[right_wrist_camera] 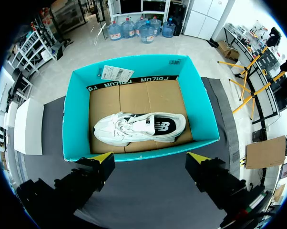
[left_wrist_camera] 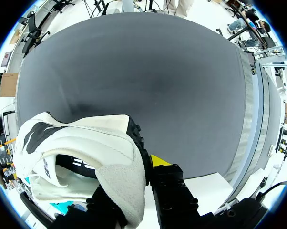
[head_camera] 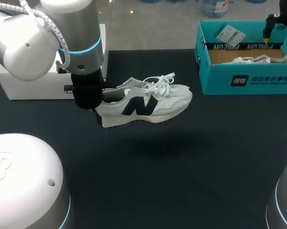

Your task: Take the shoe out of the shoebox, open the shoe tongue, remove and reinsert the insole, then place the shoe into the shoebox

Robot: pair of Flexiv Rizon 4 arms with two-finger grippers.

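Left gripper [left_wrist_camera: 144, 177] pinches the shoe [left_wrist_camera: 81, 143] by its heel; right gripper [right_wrist_camera: 150, 160], fingers spread, hangs over the shoebox [right_wrist_camera: 203, 114] at the table's [head_camera: 181, 167] far right corner.

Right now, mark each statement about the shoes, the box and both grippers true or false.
1. The left gripper is shut on the heel of a shoe. True.
2. That shoe rests flat on the table. False: it is held above it.
3. The shoebox is empty. False: a second shoe lies on its side inside.
4. The right gripper is open, holding nothing. True.
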